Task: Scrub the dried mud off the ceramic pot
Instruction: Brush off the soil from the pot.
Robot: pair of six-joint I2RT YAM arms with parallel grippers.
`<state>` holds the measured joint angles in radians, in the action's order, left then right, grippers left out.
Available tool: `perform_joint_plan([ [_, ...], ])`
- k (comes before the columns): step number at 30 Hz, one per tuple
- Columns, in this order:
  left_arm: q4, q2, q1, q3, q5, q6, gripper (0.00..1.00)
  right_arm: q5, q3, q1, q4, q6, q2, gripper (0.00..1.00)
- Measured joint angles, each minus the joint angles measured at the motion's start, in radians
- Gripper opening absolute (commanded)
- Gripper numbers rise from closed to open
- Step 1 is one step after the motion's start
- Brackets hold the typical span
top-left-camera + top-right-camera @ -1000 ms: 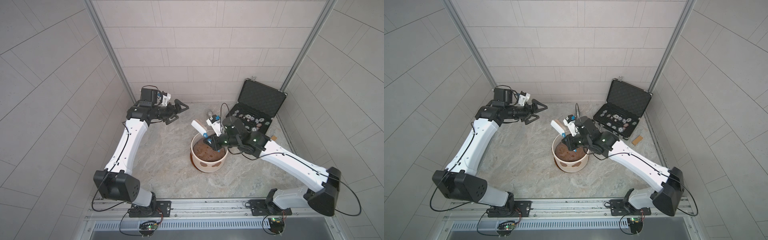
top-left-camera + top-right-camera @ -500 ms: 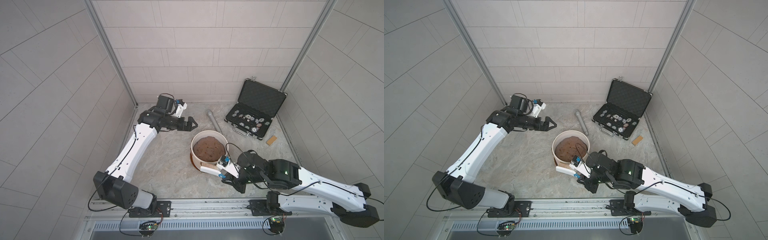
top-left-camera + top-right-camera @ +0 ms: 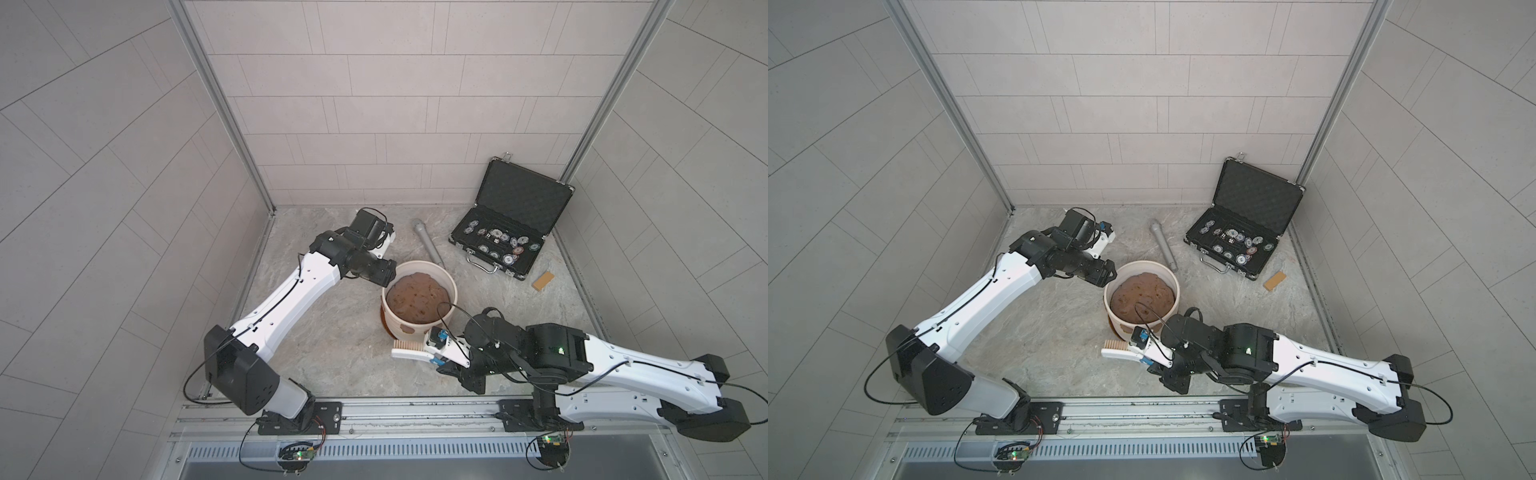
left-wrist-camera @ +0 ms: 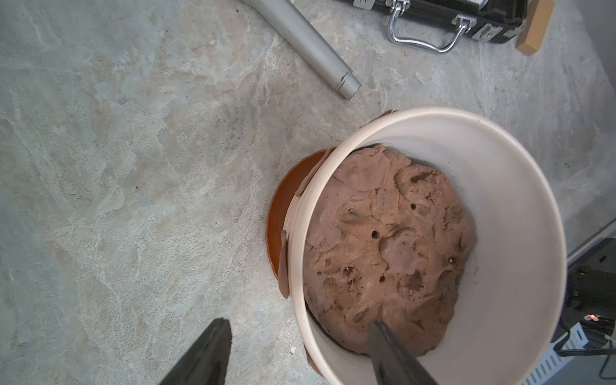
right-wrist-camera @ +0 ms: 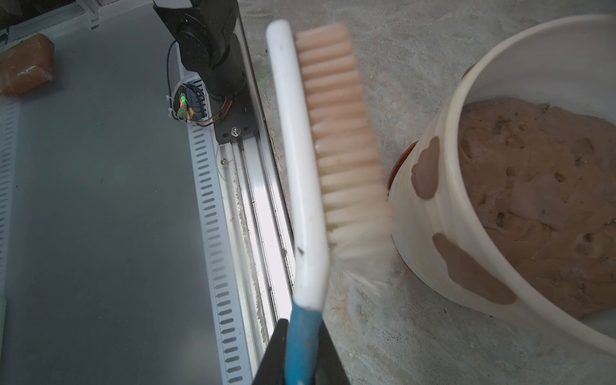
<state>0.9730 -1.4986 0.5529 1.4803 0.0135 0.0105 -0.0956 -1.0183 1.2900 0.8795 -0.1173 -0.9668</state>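
We saw the ceramic pot [image 3: 451, 286] at mid-floor, with dried mud [image 5: 425, 173] on its wall. Our left gripper [image 4: 298, 325] straddled the rim, jaws apart. Our right gripper [image 5: 301, 350] clenched a brush [image 5: 300, 150], its bristles just beside the pot. A metal tube [image 3: 428, 245], chip case [image 3: 519, 199] and wooden block [image 3: 543, 281] lay behind.

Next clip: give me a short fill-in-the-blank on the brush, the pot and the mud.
The right gripper is shut on the ____ handle of the white tan-bristled scrub brush.
The open left gripper straddles the ____ of the cream ceramic pot.
The reddish-brown dried mud patches stick to its ____ wall.
Missing: blue; rim; outer.
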Motion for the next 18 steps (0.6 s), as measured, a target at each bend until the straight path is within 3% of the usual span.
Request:
perform_joint_plan([
  [5, 0.000, -0.036, 0.019, 0.000, 0.037, -0.003, 0.62, 0.006, 0.000, 0.000, -0.024, 0.007, -0.002, 0.00],
  [8, 0.002, -0.076, 0.026, 0.006, 0.053, -0.012, 0.46, 0.018, 0.000, 0.000, -0.031, 0.005, -0.017, 0.00],
  [13, 0.001, -0.139, 0.048, 0.024, 0.106, -0.010, 0.39, 0.065, 0.026, 0.000, -0.050, -0.004, -0.026, 0.00],
  [18, 0.001, -0.163, 0.069, 0.040, 0.153, -0.015, 0.18, 0.089, 0.079, 0.000, -0.087, -0.031, 0.043, 0.00],
])
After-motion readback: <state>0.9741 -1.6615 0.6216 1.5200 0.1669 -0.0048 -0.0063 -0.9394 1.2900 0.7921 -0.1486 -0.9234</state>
